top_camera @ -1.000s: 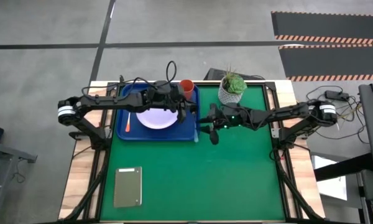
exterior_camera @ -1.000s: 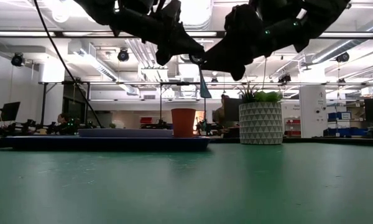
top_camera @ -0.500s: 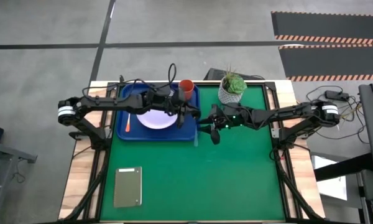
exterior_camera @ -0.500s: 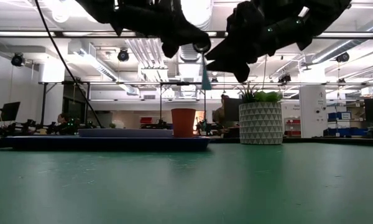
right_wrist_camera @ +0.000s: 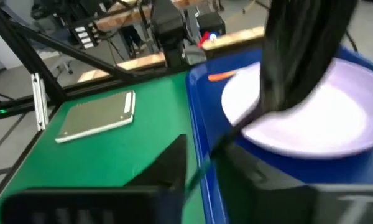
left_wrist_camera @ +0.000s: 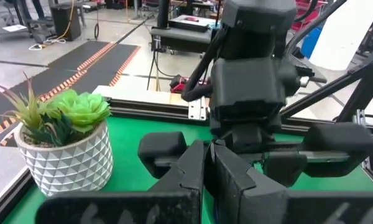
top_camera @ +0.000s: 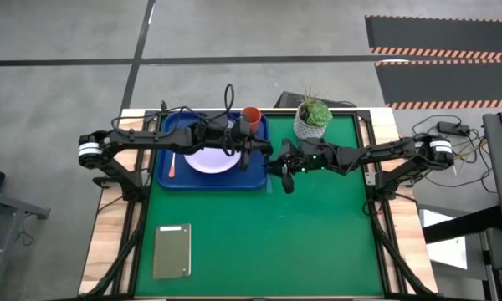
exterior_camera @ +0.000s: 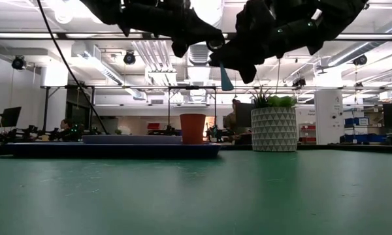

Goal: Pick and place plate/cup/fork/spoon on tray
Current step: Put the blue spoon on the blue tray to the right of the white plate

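The tray [top_camera: 164,179] lay in the upper left part of the green table [top_camera: 318,234] in the high view. The plate [top_camera: 207,160] sat in the middle of it. The fork [top_camera: 172,163] lay on the tray just left of the plate, and the cup [top_camera: 251,115] stood upright at the tray's upper right corner.

The left gripper [top_camera: 252,153] hung above the tray's right edge, its fingers [left_wrist_camera: 199,177] pressed together in the left wrist view. The right gripper [top_camera: 277,165] hovered just right of it, near the centre of the frame, and the two nearly met. The right gripper was nearly closed.

In the low view the spoon [exterior_camera: 226,79] was up in the air, its blue handle tilted and hanging below the two dark grippers at the top centre, clear of the table. The left gripper held it.

A potted plant [top_camera: 312,119] stood right of the cup. A grey slab [top_camera: 171,250] lay at the lower left.
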`<action>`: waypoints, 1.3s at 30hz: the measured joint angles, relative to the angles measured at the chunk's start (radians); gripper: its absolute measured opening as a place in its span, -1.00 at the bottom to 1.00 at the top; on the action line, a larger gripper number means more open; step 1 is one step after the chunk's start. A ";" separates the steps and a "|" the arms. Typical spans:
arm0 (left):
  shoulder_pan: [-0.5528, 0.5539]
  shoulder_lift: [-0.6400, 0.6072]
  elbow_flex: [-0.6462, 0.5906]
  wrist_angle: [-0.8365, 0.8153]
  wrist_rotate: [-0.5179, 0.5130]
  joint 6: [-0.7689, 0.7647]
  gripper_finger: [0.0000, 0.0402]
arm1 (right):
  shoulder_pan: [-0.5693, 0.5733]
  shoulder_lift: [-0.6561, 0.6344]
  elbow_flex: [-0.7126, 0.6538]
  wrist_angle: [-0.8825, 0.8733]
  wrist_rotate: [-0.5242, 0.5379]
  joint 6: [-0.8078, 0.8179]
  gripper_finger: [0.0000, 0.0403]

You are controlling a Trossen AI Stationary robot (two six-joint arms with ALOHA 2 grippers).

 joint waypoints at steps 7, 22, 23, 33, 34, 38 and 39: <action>-0.001 0.001 -0.005 0.006 0.005 0.027 -0.99 | 0.001 0.001 -0.002 0.010 0.004 -0.011 -0.93; -0.004 -0.011 -0.007 -0.022 0.003 0.023 -0.66 | 0.002 0.003 -0.012 0.018 0.000 -0.022 -0.95; -0.004 -0.015 -0.007 -0.030 0.003 0.025 -0.64 | 0.002 0.003 -0.012 0.018 -0.004 -0.022 -0.95; -0.003 -0.042 -0.007 -0.067 -0.002 0.026 -0.24 | 0.001 0.003 -0.013 0.024 -0.047 -0.012 -0.95; -0.003 -0.047 -0.007 -0.067 -0.002 0.026 -0.20 | 0.001 0.003 -0.013 0.025 -0.050 -0.012 -0.95; 0.002 -0.084 -0.008 -0.076 -0.002 0.037 -0.06 | 0.000 0.003 -0.013 0.024 -0.073 -0.002 -0.95; 0.003 -0.097 -0.008 -0.088 -0.003 0.044 -0.05 | 0.000 0.003 -0.013 0.021 -0.076 0.003 -0.95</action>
